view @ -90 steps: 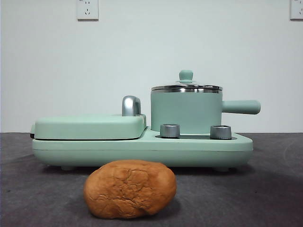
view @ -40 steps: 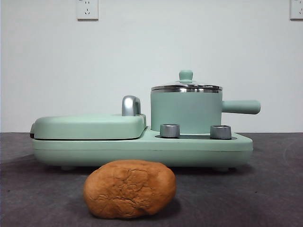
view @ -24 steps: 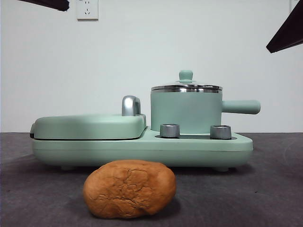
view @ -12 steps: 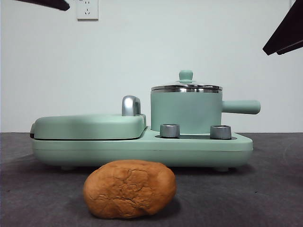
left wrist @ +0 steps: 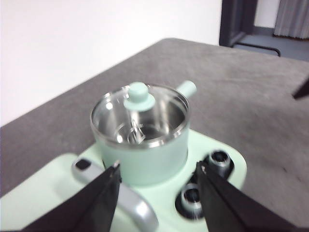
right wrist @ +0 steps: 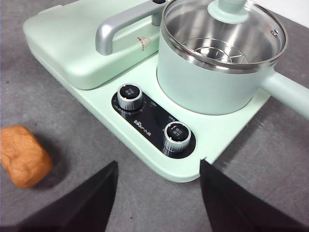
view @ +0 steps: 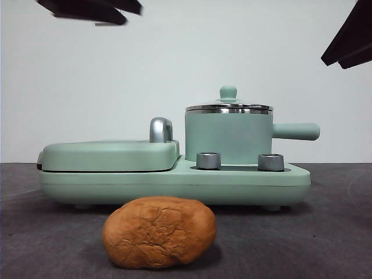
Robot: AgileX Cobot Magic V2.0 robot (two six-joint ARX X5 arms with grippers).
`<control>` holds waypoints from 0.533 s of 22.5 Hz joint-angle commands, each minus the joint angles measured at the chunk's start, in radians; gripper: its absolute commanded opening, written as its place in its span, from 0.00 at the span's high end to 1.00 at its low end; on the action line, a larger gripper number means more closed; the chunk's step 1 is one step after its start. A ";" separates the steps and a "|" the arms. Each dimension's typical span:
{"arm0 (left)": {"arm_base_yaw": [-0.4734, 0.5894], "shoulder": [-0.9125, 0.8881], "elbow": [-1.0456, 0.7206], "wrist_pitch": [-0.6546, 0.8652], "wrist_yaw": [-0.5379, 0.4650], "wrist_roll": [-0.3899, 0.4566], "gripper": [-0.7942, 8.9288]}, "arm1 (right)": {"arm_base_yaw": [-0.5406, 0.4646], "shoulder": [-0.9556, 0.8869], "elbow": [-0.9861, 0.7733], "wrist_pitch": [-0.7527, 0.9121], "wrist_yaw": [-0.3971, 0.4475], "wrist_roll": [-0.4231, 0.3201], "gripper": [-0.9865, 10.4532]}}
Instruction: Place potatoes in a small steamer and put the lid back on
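wrist views show lid glass clear

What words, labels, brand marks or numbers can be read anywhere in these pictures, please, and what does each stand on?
Only one can be read.
Black control panel, right wrist view: white brand mark "Bear小熊" between the two dials, the other print too small to read.
Dial tops: faint marks, blurred.
Griddle cover: a small red-and-white triangle sticker near the chrome handle, its print too small to read.
Left wrist and front views: no text visible.
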 commanded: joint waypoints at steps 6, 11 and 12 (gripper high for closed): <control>-0.046 0.244 0.117 0.174 -0.043 -0.122 0.66 | 0.005 0.006 0.016 0.084 -0.001 0.053 0.68; -0.080 0.415 0.249 0.187 -0.043 -0.127 0.66 | 0.005 0.006 0.016 0.135 -0.001 0.100 0.68; -0.085 0.444 0.275 0.187 -0.043 -0.127 0.66 | 0.005 0.006 0.016 0.137 -0.001 0.105 0.68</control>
